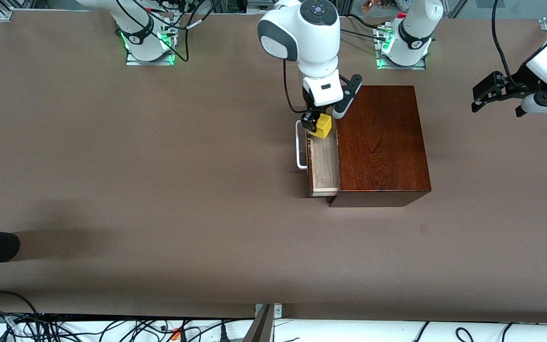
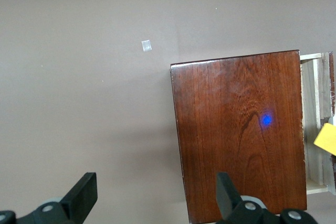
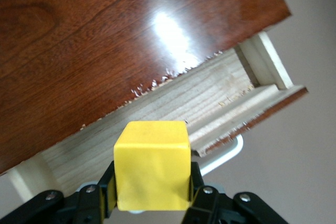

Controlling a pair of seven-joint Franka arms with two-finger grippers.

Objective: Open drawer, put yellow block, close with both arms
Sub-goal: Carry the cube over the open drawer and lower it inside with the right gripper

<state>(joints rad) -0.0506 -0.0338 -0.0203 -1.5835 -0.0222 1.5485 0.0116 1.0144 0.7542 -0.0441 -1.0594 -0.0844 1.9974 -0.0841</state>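
The drawer already stands pulled out of the wooden box, pale floor bare, white handle toward the right arm's end of the counter. You've done the opening; the drop and the two-arm closing remain. Your right pincer points down over the drawer's end farther from the front camera, clamped on the yellow block. Your left pincer waits with its fingers apart, over the counter just off the box's edge.

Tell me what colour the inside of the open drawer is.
Pale, light wood; the drawer interior shows best in the right wrist view.
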